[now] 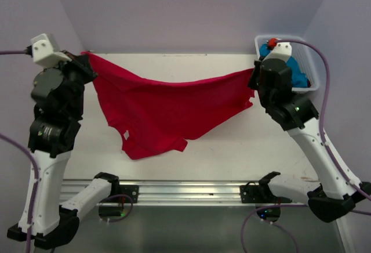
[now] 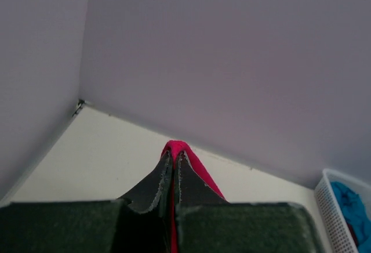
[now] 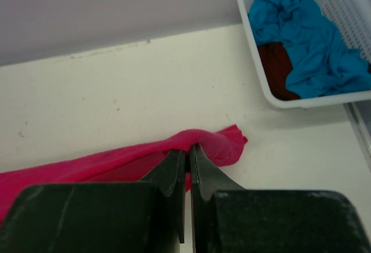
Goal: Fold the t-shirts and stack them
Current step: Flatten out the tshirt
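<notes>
You're in a robotics lab cell, a bare test rig. The white table (image 1: 232, 143) is boxed in on three sides by plain lilac panels (image 1: 191, 9). An aluminium rail (image 1: 185, 192) runs along the table's near edge with the left arm (image 1: 49, 166) and right arm (image 1: 316, 148) bolted to it, and purple cables (image 1: 11, 51) trail off past the table's sides.

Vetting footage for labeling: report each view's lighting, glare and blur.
Top external: even soft light, no glare, red-pink t-shirt sharp. Left wrist: left gripper close to the lens, dark, slightly soft. Right wrist: basket crisp, right gripper dark in the foreground.
</notes>
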